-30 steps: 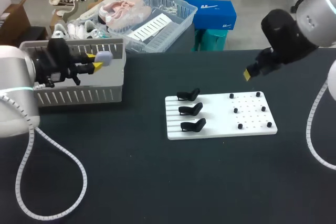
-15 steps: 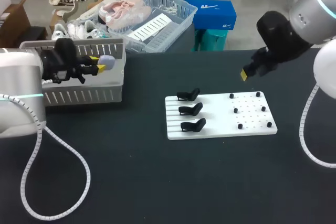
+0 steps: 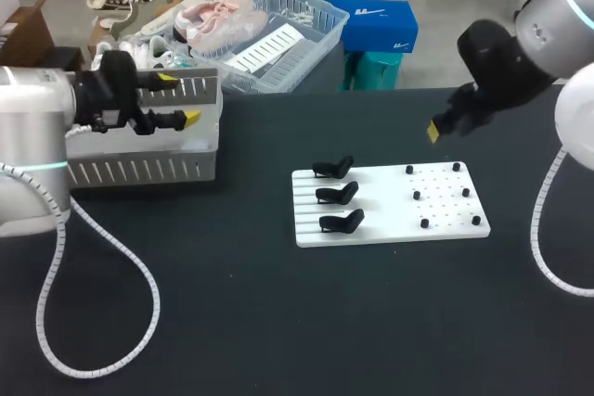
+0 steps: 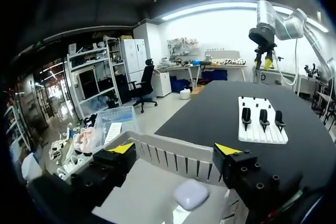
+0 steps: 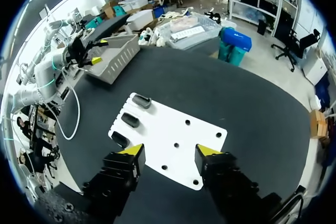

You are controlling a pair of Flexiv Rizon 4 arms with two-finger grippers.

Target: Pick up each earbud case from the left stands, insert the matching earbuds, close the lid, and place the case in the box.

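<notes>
Clearly, the small pale lavender, pebble-shaped earbud case (image 4: 190, 193) is lying on the floor of the grey slatted plastic box (image 3: 139, 169), lid apparently shut, just under the left gripper (image 4: 174, 148). That gripper is hovering over the box with its yellow-tipped fingers spread wide, neither one touching the case. The right gripper (image 5: 170, 150) is hanging above the flat white plastic board (image 3: 390, 220) on the dark table (image 3: 278, 322), its fingers standing only partly open and carrying nothing. All three curved black stands (image 3: 340, 194) on the board's left half are showing bare, so I am judging that no case is waiting there.

As for handling, the case is looking smooth, glossy and rounded all over, so I am expecting it to be light, rigid and rather slippery. A pinch near its rounded ends is likely to squeeze it out of the fingers. The surer hold is across its two broader, flatter faces, near the middle of the body and below the lid seam, so the hinge is not being forced. Being so light, it is needing only gentle pressure. It is sitting close to the box's slatted wall (image 4: 157, 153), which is leaving the fingers little room on that side.
</notes>
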